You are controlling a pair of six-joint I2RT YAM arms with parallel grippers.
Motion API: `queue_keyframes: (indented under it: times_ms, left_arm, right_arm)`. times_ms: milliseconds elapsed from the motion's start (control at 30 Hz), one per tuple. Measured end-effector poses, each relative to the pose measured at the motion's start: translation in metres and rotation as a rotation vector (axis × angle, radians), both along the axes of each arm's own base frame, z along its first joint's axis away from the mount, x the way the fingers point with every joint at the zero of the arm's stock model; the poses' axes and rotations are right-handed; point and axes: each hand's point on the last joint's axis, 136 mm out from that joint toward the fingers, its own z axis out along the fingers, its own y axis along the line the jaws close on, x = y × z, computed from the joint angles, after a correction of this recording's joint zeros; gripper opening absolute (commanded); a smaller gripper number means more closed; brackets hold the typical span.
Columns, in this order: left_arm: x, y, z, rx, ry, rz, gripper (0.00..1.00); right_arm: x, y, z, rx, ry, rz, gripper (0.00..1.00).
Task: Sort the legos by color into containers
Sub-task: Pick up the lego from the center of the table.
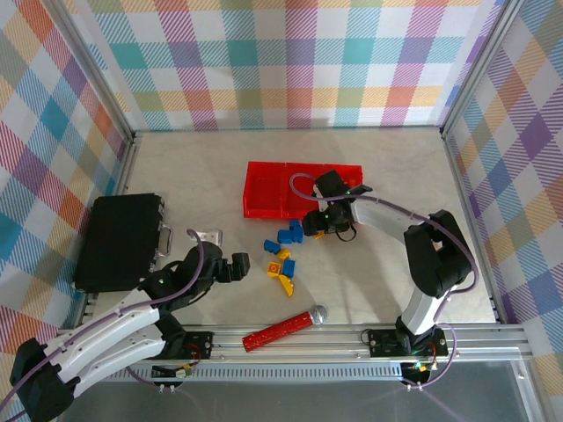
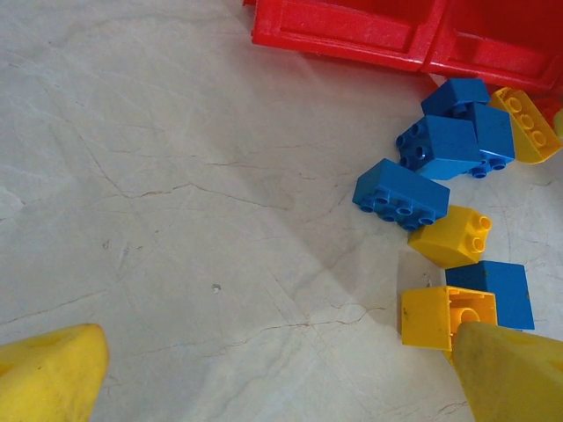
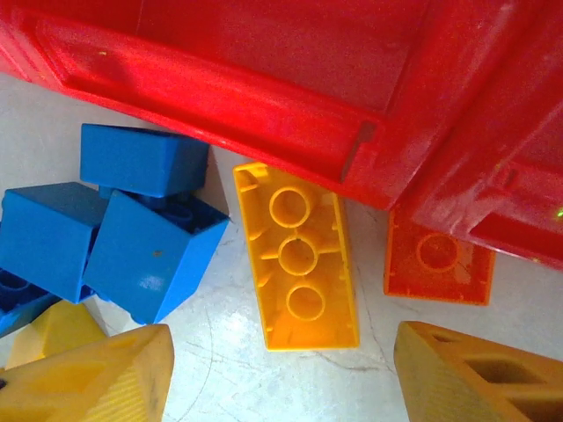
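Note:
The red containers [image 1: 299, 189] stand in a row at mid-table, and their near walls show in the right wrist view [image 3: 264, 105] and the left wrist view [image 2: 352, 31]. My right gripper [image 1: 325, 227] [image 3: 281, 378] hangs open just in front of them. A long yellow-orange lego [image 3: 299, 255] lies upside down ahead of its fingers, with an orange lego [image 3: 437, 259] to the right and blue legos [image 3: 149, 255] to the left. My left gripper [image 1: 237, 266] [image 2: 281, 378] is wide open over bare table, with blue legos [image 2: 402, 195] and yellow legos [image 2: 444, 316] by its right finger [image 2: 515, 374].
A black box [image 1: 119, 239] sits at the left. A red studded stick with a silver ball end [image 1: 283, 329] lies near the front rail. Patterned walls close the back and sides.

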Motion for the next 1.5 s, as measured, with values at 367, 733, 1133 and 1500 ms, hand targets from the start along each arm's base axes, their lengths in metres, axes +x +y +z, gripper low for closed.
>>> queue_keyframes:
  times_ms: [367, 733, 1133, 1500]
  left_arm:
    - [0.0, 0.002, 0.001, -0.007, -0.007, 0.016, 1.0]
    - [0.0, 0.005, -0.002, 0.002, -0.007, 0.023, 1.0]
    - [0.0, 0.006, 0.003, -0.018, -0.025, 0.027, 1.0]
    - [-0.001, 0.008, -0.002, -0.009, -0.018, 0.034, 1.0]
  right_arm:
    - [0.0, 0.003, -0.014, -0.021, 0.029, 0.012, 0.65]
    - [-0.002, 0.009, -0.02, -0.03, 0.041, 0.025, 0.59]
    - [0.01, 0.01, -0.027, -0.084, 0.02, 0.01, 0.45]
    - [0.012, 0.01, -0.033, -0.136, 0.015, -0.009, 0.35]
